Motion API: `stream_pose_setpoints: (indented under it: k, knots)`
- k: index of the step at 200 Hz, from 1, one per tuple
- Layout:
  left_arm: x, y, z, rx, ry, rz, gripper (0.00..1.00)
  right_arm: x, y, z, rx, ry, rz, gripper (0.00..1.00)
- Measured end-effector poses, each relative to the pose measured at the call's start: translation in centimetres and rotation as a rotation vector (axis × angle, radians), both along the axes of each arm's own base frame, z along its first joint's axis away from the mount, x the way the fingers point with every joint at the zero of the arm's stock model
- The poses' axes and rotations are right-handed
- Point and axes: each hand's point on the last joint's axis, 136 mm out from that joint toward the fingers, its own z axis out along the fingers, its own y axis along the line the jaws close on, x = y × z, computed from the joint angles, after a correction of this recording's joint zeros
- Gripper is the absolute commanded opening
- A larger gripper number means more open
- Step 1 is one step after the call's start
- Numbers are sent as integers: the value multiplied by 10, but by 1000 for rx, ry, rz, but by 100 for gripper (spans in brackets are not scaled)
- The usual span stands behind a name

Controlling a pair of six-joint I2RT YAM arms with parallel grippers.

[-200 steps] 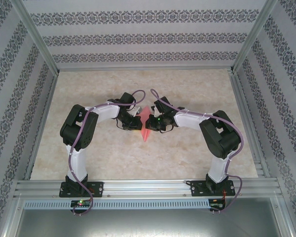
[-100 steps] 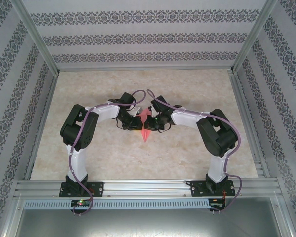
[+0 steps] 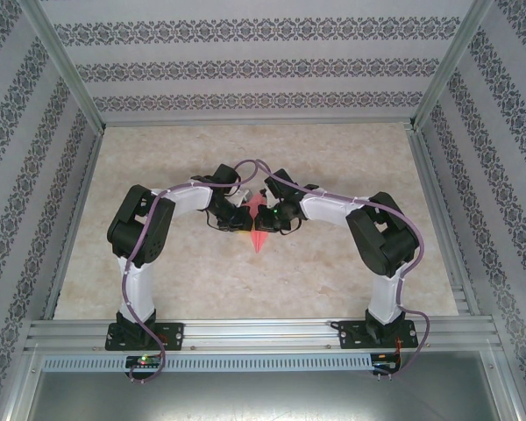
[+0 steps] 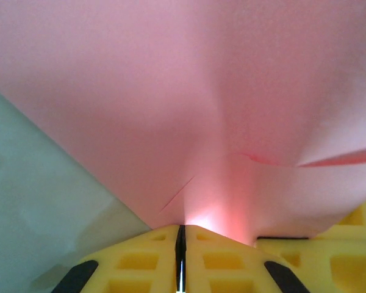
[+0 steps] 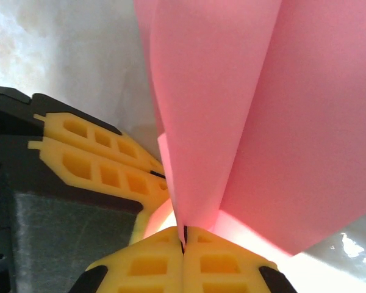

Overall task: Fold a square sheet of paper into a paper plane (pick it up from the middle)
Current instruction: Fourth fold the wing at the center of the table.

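The salmon-pink sheet of paper (image 3: 259,230), folded into a slim pointed shape, hangs between my two grippers at the table's centre, its tip toward the arm bases. My left gripper (image 3: 243,216) is shut on its left side. In the left wrist view, the yellow fingertips (image 4: 180,231) pinch the paper (image 4: 189,104) along a fold. From the right, my right gripper (image 3: 274,214) is shut on the paper. In the right wrist view, the right gripper (image 5: 183,235) clamps the lower edge of two upright pink flaps (image 5: 232,104). The left gripper's yellow fingers (image 5: 97,155) lie close beside them.
The marble-patterned tabletop (image 3: 333,281) is bounded by aluminium rails (image 3: 263,331) at the near edge and by patterned walls (image 3: 254,66) at the back and sides. Both arms' elbows stand out to the left and right of the centre.
My right gripper has shifted a little left and away toward the left gripper, and the paper between them looks narrower. The left arm has stayed put.
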Motion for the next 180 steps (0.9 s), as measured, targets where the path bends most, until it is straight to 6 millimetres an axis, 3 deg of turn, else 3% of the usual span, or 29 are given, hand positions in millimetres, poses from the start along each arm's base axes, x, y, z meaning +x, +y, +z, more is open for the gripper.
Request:
stream_pose_setpoints:
  k: [55, 180]
  knots:
    - [0, 0, 0, -4, 2, 0, 12, -1, -8, -4, -52, -6, 2, 3]
    - [1, 1, 0, -20, 9, 7, 12, 0, 7, -5, 12, 21, -12, 10]
